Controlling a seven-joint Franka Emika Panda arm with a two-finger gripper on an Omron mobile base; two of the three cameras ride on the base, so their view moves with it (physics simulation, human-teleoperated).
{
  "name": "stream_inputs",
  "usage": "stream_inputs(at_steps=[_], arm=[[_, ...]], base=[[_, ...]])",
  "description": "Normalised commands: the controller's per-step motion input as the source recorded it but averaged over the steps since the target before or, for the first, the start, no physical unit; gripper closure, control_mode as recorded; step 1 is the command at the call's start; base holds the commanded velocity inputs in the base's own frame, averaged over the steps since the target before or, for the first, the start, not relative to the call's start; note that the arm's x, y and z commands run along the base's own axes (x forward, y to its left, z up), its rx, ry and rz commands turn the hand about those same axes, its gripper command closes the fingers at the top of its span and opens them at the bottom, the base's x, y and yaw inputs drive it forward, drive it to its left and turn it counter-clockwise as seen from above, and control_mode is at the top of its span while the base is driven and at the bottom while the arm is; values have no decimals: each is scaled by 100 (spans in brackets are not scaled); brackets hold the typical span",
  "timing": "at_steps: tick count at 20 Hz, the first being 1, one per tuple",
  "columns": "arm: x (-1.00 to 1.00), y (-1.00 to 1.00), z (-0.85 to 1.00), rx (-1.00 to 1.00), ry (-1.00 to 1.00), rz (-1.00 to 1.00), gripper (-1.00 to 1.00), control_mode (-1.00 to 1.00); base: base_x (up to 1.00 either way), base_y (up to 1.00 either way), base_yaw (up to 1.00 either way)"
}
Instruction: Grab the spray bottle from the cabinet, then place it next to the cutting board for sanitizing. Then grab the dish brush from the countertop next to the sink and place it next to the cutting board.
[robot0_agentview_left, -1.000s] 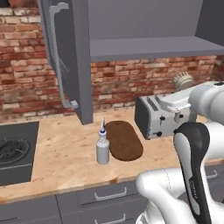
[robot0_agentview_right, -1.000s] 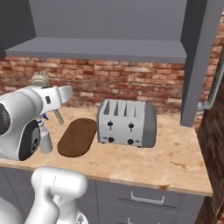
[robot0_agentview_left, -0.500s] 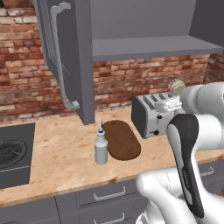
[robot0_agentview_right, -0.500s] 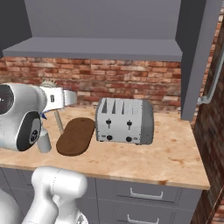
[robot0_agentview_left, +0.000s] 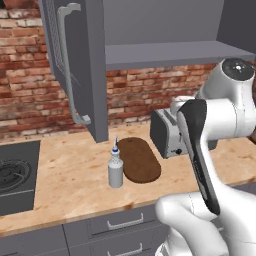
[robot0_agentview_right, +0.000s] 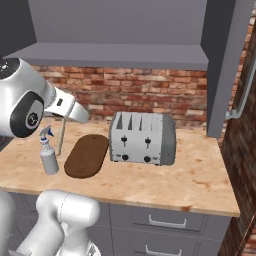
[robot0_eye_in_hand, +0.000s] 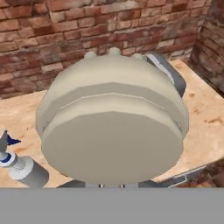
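Pincer clenched on dish brush (robot0_eye_in_hand: 113, 127), arm bent near cutting board (robot0_agentview_right: 87, 155), spray bottle (robot0_agentview_left: 115, 169) alongside.

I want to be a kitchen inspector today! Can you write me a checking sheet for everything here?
Surface: countertop, tan, no spills seen.
Job's things: bottle upright, close beside the board; brush held by the gripper; cabinet door open.
Clutter: toaster on the board's other side.
Grippers: shut on the brush's stick.
Cables: nothing seen.
Surroundings: brick wall, stove, drawers.
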Motion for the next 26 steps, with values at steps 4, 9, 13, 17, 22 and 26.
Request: stream_inputs(at_steps=[4, 9, 13, 17, 22, 26], arm=[[0, -6, -62, 17, 6, -37, 100, -100], [0, -45, -62, 29, 0, -27, 100, -100], [0, -47, -64, 33, 0, -28, 100, -100], [18, -34, -48, 18, 1, -27, 100, -100], [17, -24, -46, 5, 13, -8, 100, -100], [24, -30, -47, 5, 18, -4, 100, -100]], base=[[0, 0, 0], [0, 0, 0], [0, 0, 0], [0, 0, 0], [0, 0, 0], [0, 0, 0]])
